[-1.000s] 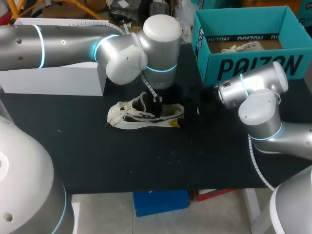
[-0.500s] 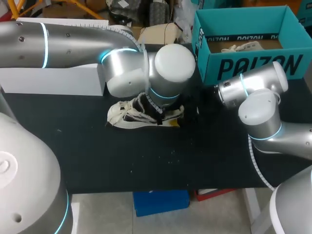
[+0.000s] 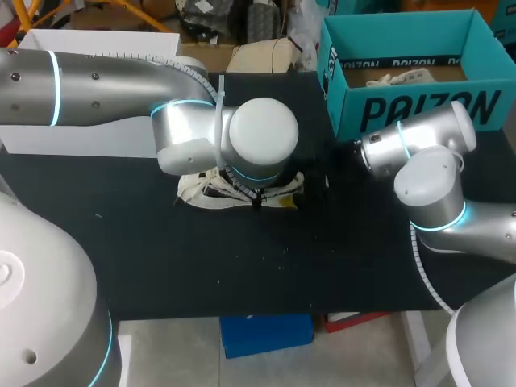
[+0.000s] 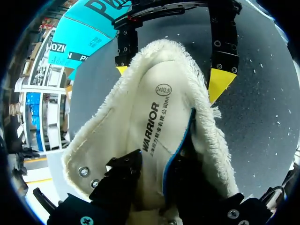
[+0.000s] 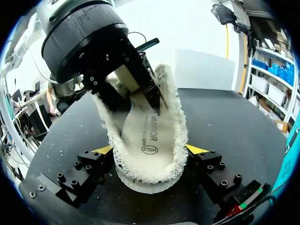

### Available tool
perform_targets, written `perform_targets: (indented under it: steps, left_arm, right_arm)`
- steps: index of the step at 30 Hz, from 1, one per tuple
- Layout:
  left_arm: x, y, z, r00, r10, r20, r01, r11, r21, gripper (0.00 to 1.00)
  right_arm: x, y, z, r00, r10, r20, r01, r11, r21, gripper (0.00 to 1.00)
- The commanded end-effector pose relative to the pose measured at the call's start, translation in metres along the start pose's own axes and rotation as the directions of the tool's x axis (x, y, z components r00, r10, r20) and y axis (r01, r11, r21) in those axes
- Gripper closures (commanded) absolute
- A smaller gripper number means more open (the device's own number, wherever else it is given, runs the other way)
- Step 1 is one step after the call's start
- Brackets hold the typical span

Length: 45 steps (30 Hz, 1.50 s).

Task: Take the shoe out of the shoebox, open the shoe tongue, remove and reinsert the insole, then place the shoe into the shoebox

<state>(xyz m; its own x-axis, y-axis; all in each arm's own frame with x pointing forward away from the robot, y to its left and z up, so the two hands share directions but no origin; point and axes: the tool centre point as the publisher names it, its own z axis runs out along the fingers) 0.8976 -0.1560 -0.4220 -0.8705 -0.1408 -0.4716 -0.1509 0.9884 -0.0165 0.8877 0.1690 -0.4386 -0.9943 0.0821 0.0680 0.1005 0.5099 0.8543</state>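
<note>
The right pincer [image 5: 150, 151] clasps the frayed white shoe [image 5: 179, 131] at its heel, one yellow tip on each side. The left pincer [image 5: 136, 96] sits inside it over the insole [image 5: 140, 133], above the black counter [image 5: 225, 122].

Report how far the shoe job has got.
Done: shoe is out of the shoebox, on the table. In hand: right hand clamps the shoe; left hand appears to pinch the insole inside. Left: pull insole out, reinsert, rebox.

Black lettering runs along the shoebox [image 3: 419, 90] wall; a word and circled number mark the insole [image 4: 154, 140] in the shoe [image 4: 212, 140].
</note>
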Motion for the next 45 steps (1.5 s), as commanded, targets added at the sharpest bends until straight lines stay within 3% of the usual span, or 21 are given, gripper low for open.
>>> perform_targets:
  steps: [1, 2, 9, 15, 26, 38, 45]
  left_arm:
    - [-0.006, -0.004, 0.037, 1.0, 0.016, -0.026, -0.016, 1.0, 0.026, 0.92]
    - [-0.005, -0.004, 0.038, 0.999, 0.017, -0.029, -0.016, 1.0, 0.026, 1.0]
    - [-0.008, -0.008, 0.028, 0.994, 0.059, -0.093, -0.056, 0.998, 0.031, 1.0]
    - [-0.014, -0.007, 0.004, 0.983, 0.073, -0.168, -0.06, 0.995, 0.08, 1.0]
    - [-0.02, 0.002, -0.032, 0.984, 0.009, -0.179, 0.02, 0.987, 0.161, 1.0]
    - [-0.01, -0.005, -0.042, 0.977, 0.038, -0.211, 0.017, 0.968, 0.251, 1.0]
    - [0.001, -0.021, -0.034, 0.957, 0.116, -0.265, -0.028, 0.95, 0.312, 1.0]
  right_arm:
    - [0.002, -0.002, 0.003, 1.0, 0.0, -0.003, 0.0, 1.0, 0.003, 1.0]
    - [0.002, -0.002, 0.003, 1.0, 0.0, -0.003, 0.0, 1.0, 0.003, 1.0]
    - [0.002, -0.002, 0.003, 1.0, 0.0, -0.003, 0.0, 1.0, 0.003, 1.0]
    - [0.002, -0.002, 0.003, 1.0, 0.0, -0.003, 0.0, 1.0, 0.003, 1.0]
    - [0.002, -0.002, 0.003, 1.0, 0.0, -0.003, 0.0, 1.0, 0.003, 1.0]
    - [0.002, -0.002, 0.003, 1.0, 0.0, -0.003, 0.0, 1.0, 0.003, 1.0]
    - [0.002, -0.002, 0.003, 1.0, 0.0, -0.003, 0.0, 1.0, 0.003, 1.0]
